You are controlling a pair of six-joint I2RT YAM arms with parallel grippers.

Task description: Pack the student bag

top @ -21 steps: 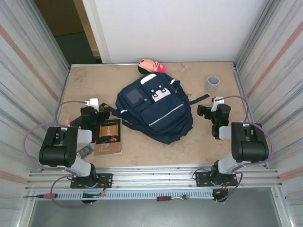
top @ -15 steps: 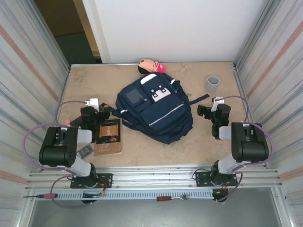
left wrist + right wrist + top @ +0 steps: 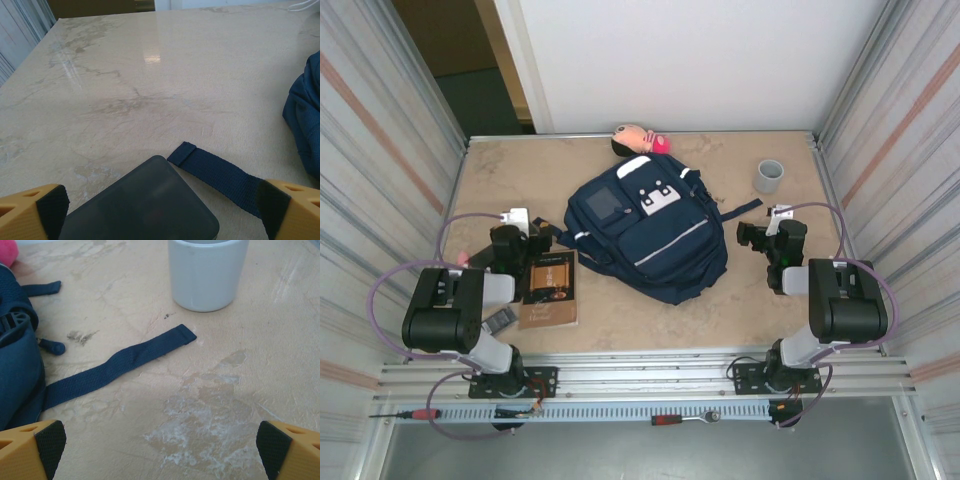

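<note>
The student bag (image 3: 645, 235) lies flat in the middle of the top view, front pocket up. It looks closed, with nothing visibly packed. The left gripper (image 3: 518, 238) sits centre-left of that frame, just beside the bag's lower-left corner. The right gripper (image 3: 772, 235) sits centre-right, just off the bag's right edge. Both have their jaws spread as wide as they go and grasp nothing.

The step in hand is probably opening the bag. To do it well, one arm should steady the fabric while the other goes for what looks like a zip pull (image 3: 52, 347) at the left of the right wrist view. It should avoid the loose strap (image 3: 120, 365) in the middle of that view, since a tug there would only drag the bag.

By count there is:
- one bag
- one brown book (image 3: 550, 288) at lower left
- one grey cup (image 3: 769, 176) at upper right
- one soft toy (image 3: 638, 140) at top centre
- one small dark item (image 3: 500, 320) beside the left arm
- one dark grey flat-topped object (image 3: 145, 205) under the left gripper (what it is cannot be told)
- a second strap end (image 3: 215, 175) just beside that object
</note>
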